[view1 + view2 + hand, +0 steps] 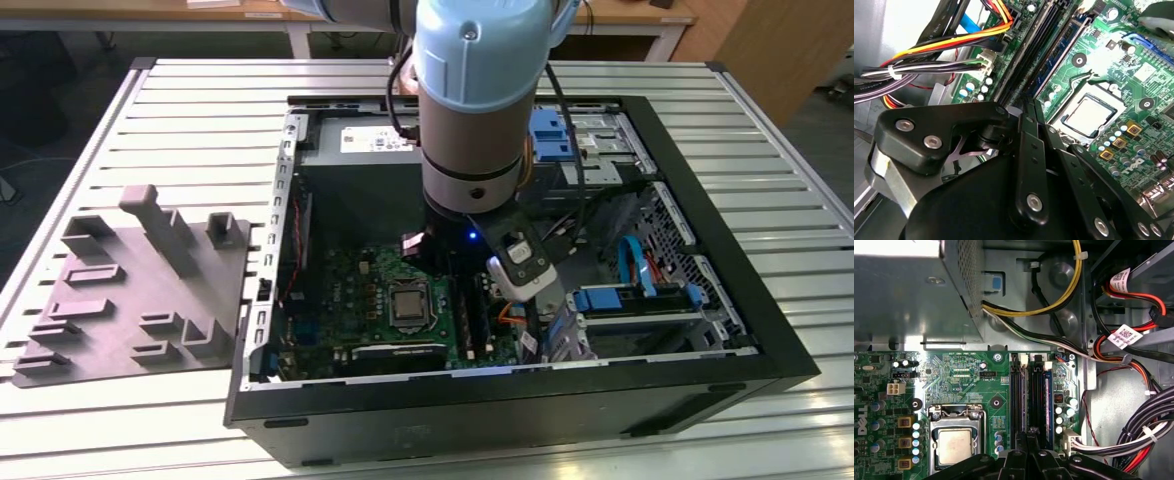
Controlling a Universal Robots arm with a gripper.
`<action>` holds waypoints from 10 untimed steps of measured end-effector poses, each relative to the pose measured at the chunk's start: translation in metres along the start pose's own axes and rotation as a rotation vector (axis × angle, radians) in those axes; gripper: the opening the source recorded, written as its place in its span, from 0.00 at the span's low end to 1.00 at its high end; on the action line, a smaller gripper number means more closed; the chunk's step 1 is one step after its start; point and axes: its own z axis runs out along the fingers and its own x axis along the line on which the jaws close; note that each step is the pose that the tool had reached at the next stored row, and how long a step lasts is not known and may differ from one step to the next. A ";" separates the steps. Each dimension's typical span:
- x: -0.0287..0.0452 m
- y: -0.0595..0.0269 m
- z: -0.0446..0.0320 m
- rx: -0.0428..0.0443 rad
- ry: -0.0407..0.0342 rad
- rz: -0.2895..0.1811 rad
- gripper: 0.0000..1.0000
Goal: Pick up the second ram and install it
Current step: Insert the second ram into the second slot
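I have the arm reaching down into the open black computer case (747, 300) at the centre of the exterior view, on the slatted metal table (200, 120). The black claw (1033, 107) is drawn narrow, its fingers (1026, 150) nearly together. It sits low over the memory slots on the green motherboard (964, 375).

The second ram (1046, 400), a long dark-blue circuit stick, stands on edge in its slot just beside the fingertips. I cannot tell whether they touch it.

To seat it well, I judge the push must go straight down, square to the slot, and stay clear of the bundled cables (929, 50) beside it. The grey moulded plastic tray (120, 290) lies at the exterior view's left.
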 end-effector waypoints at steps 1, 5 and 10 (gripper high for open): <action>0.0000 0.0000 0.0001 -0.0002 -0.0001 0.000 0.11; 0.0000 0.0000 0.0002 -0.0003 -0.0001 0.000 0.19; -0.0003 0.0003 -0.0044 -0.0002 -0.0001 0.000 0.19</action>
